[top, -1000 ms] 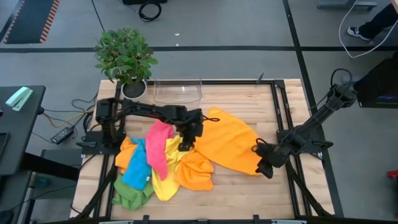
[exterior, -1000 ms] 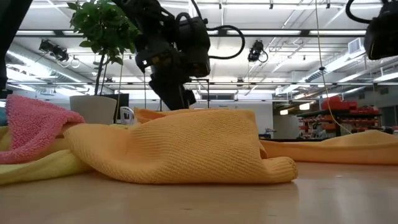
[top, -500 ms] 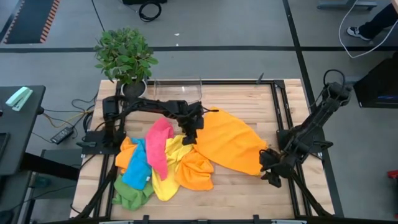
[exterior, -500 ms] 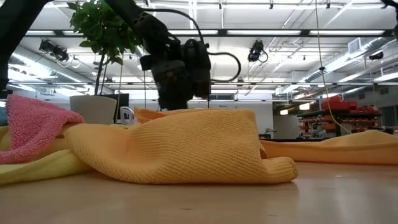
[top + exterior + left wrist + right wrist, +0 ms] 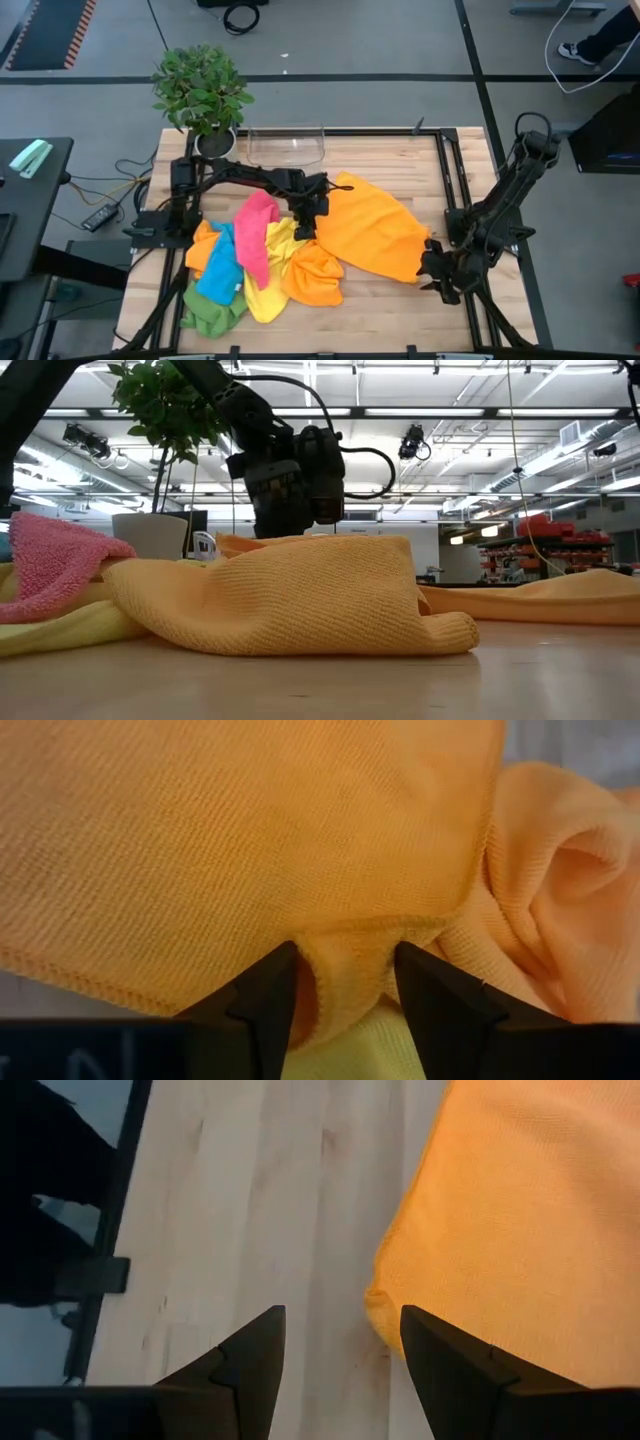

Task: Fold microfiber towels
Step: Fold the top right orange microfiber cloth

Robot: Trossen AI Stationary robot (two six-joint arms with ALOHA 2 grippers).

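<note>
Seven microfiber towels (three orange), one plant, one tray.

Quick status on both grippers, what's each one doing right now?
Left gripper: closing on a fold of the orange towel.
Right gripper: open, holding nothing, just off the orange towel's corner over the table.

Lighting even and bright on my end, overhead ceiling strips visible in low view, mild glare off them. High view sharp, shadows soft and short under the towels. Low view: table foreground slightly soft, room behind sharp enough. Left wrist view very close, cloth weave crisp, fingers dark with no detail. Right wrist view clean, no blur.
</note>
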